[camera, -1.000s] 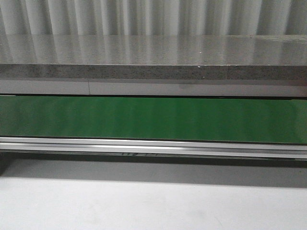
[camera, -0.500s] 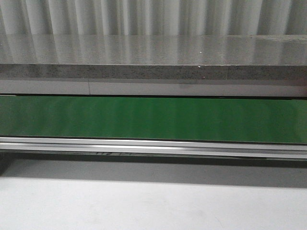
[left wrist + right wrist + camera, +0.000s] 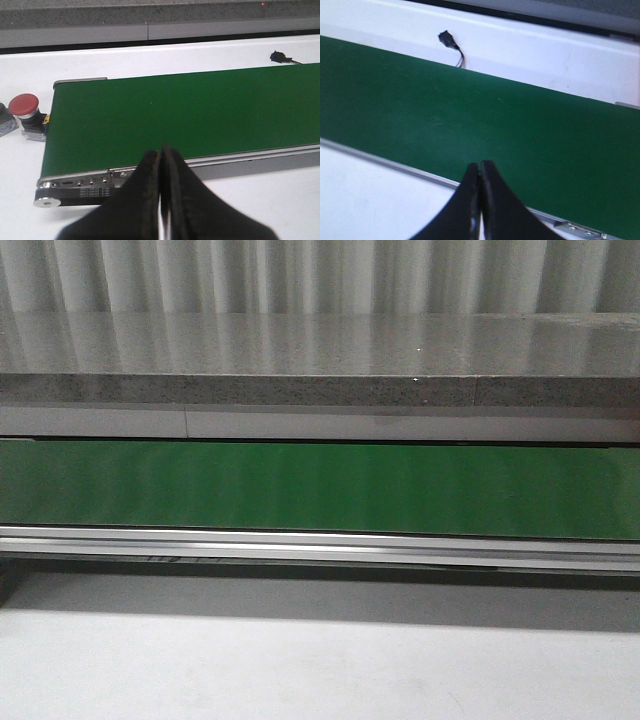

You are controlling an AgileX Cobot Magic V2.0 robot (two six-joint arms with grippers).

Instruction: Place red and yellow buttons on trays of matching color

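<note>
Corrugated grey panels back the scene, above a speckled stone ledge (image 3: 320, 390). Below it the green conveyor belt (image 3: 320, 488) spans the front view from edge to edge, bounded on the near side by a metal rail (image 3: 320, 545); faint dark printing on that rail is too small to read. Nearer still lies bare white tabletop (image 3: 320, 670).

From the left wrist, the belt's end roller (image 3: 47, 201) and squared corner show, with white surface open around them. A red mushroom-headed button (image 3: 24, 105) on a grey housing stands on the tabletop just beside that belt end. Small markings beside the roller are illegible. The left tool (image 3: 161, 155) is clenched, fingers pressed together with nothing between, over the rail.

The right tool (image 3: 479, 167) is likewise clenched and holds nothing, above the belt's near edge. A small black connector with thin wires (image 3: 449, 39) lies on the white strip beyond the belt.
</note>
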